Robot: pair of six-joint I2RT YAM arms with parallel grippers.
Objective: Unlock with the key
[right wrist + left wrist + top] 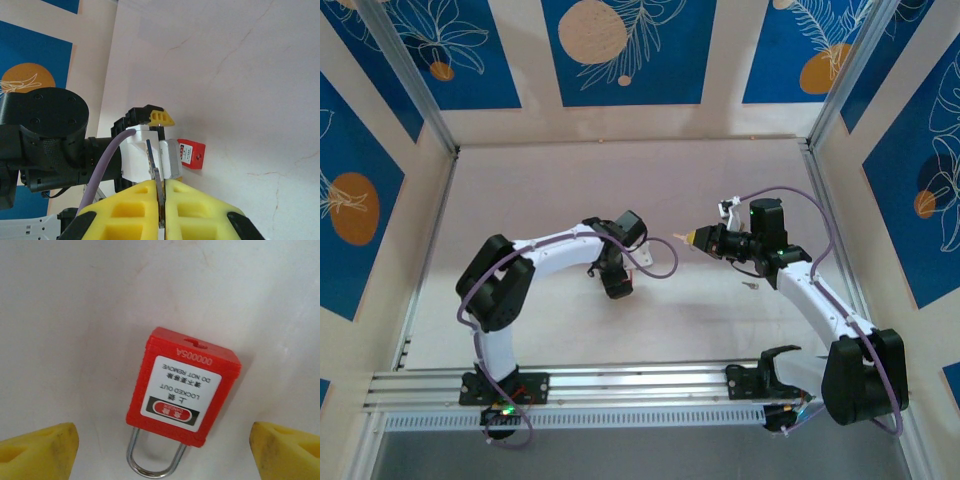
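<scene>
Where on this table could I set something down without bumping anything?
The far half of the table, up to the back wall, is bare. Crowded mid-table: the open left gripper hovers over the red padlock, the right gripper holds the key nearby.

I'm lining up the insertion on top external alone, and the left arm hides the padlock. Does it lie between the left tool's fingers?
Observer: Yes; the left wrist view shows the red padlock lying on the table between the yellow fingers of the open left tool, neither touching it.
Operator: Which way is its shackle?
Observer: The silver shackle points back toward the wrist camera.
Operator: Right tool got the key?
Observer: Yes; the right wrist view shows the right tool shut on the key, its thin blade sticking out ahead.
</scene>
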